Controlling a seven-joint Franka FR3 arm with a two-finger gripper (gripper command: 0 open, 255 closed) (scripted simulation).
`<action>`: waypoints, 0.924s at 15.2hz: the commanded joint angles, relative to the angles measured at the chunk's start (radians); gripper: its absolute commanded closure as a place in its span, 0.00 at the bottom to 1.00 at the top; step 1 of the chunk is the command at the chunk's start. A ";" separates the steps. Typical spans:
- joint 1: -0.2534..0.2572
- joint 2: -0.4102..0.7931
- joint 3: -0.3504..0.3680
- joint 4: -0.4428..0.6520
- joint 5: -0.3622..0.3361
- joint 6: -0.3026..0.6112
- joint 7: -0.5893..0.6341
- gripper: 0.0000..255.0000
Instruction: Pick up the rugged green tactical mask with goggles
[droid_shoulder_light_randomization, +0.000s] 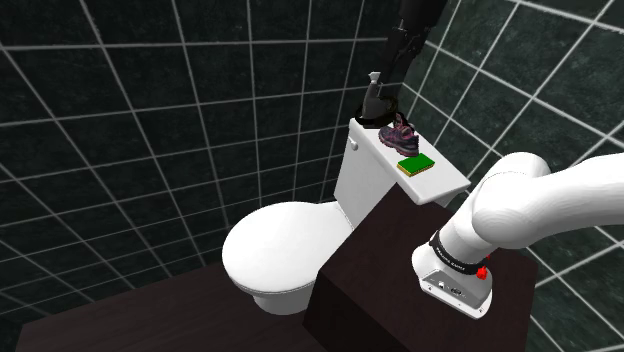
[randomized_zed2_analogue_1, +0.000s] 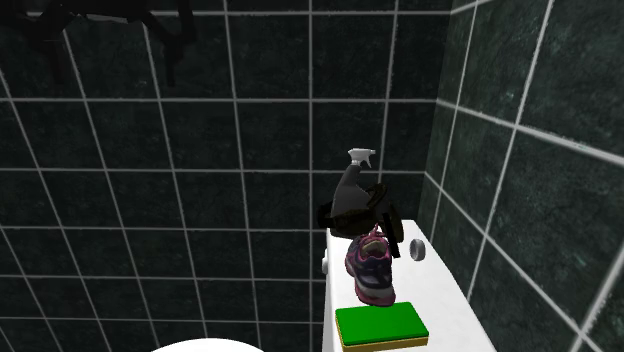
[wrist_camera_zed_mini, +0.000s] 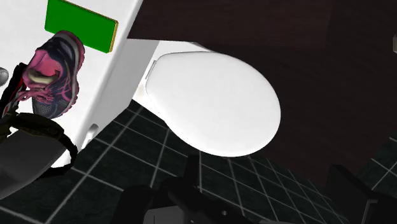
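Observation:
The mask with goggles (randomized_zed2_analogue_1: 355, 210) looks dark, almost black, with looping straps. It sits at the far end of the white toilet tank lid (randomized_zed2_analogue_1: 450, 310), just behind a pink and purple sneaker (randomized_zed2_analogue_1: 371, 265). In the shoulder view the mask (droid_shoulder_light_randomization: 380, 106) lies under my black gripper (droid_shoulder_light_randomization: 400, 52), which hangs above it without touching. In the wrist view the mask's straps (wrist_camera_zed_mini: 38, 130) lie off to one side of the fingers (wrist_camera_zed_mini: 191, 172), which stand apart with nothing between them.
A green sponge (randomized_zed2_analogue_1: 381, 325) lies on the lid in front of the sneaker (droid_shoulder_light_randomization: 399, 133). A spray bottle (randomized_zed2_analogue_1: 358, 160) stands behind the mask. The closed toilet seat (droid_shoulder_light_randomization: 280, 255) and my dark stand (droid_shoulder_light_randomization: 400, 290) are below. Dark tiled walls close in.

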 joint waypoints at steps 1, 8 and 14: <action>0.000 0.000 0.000 0.000 0.000 0.000 0.000 0.00; -0.025 0.089 -0.100 -0.092 -0.091 0.166 -0.157 0.00; -0.043 0.219 -0.189 -0.121 -0.156 0.320 -0.285 0.00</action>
